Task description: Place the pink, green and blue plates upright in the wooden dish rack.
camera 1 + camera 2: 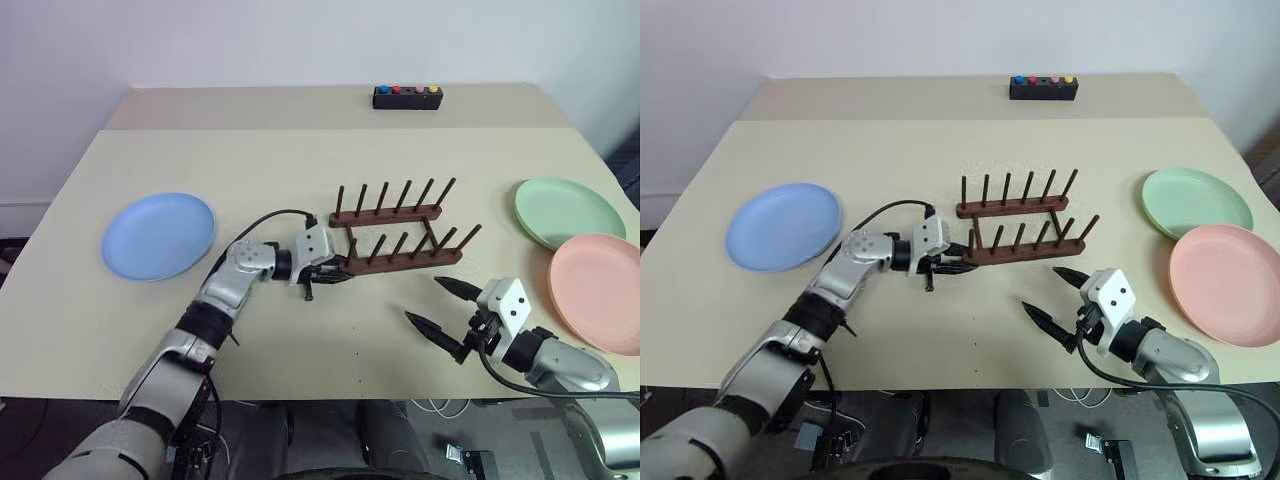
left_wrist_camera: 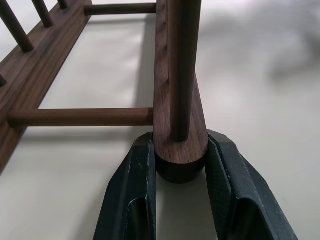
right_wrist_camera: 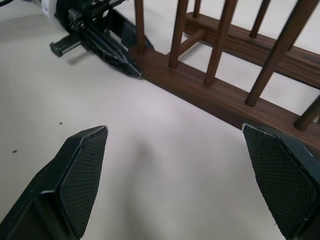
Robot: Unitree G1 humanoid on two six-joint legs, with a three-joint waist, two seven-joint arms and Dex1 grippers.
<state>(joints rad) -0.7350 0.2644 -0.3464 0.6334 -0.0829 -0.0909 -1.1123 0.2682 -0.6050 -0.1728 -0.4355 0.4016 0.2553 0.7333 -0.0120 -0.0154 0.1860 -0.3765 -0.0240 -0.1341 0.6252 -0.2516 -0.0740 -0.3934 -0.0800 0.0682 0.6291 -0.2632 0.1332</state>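
Observation:
The wooden dish rack (image 1: 400,225) stands mid-table with its pegs upright and nothing in it. My left gripper (image 1: 335,272) is shut on the left end of the rack's near rail (image 2: 177,135), one black finger on each side of the wood. The blue plate (image 1: 158,236) lies flat at the left of the table. At the right edge lie the green plate (image 1: 568,211) and, nearer to me, the pink plate (image 1: 600,290). My right gripper (image 1: 423,298) hovers open in front of the rack's right half, holding nothing, and its wrist view shows the rack (image 3: 220,90) close ahead.
A small black box with coloured buttons (image 1: 408,96) sits at the far edge of the beige table (image 1: 300,170). The pink plate's rim reaches the picture's right edge. A black cable runs along my left forearm.

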